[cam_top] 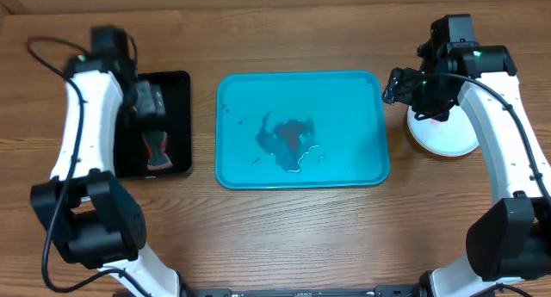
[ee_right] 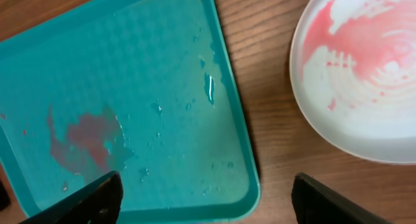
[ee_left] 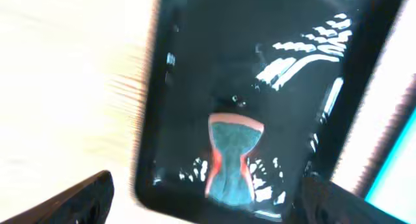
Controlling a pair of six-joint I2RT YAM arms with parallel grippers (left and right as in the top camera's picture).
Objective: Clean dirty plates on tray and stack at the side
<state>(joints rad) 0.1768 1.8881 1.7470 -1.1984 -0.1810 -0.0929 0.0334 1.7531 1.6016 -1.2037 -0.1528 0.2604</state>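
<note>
The turquoise tray [cam_top: 370, 163] lies mid-table and holds no plate, only a red smear [cam_top: 288, 138] and water drops. It also shows in the right wrist view [ee_right: 162, 87]. A white plate [cam_top: 448, 138] with a red smear sits on the table right of the tray and shows in the right wrist view [ee_right: 364, 74]. The yellow-green and light blue plates are out of view. My right gripper [cam_top: 405, 86] is open and empty, over the gap between tray and plate [ee_right: 208, 208]. My left gripper [cam_top: 148, 99] is open and empty above the black tray [ee_left: 208, 211].
A small black tray [cam_top: 176, 82] stands left of the turquoise tray; it shows wet in the left wrist view [ee_left: 195, 68]. A teal sponge with a red edge [cam_top: 157, 151] lies in it [ee_left: 233, 162]. Wooden table all round.
</note>
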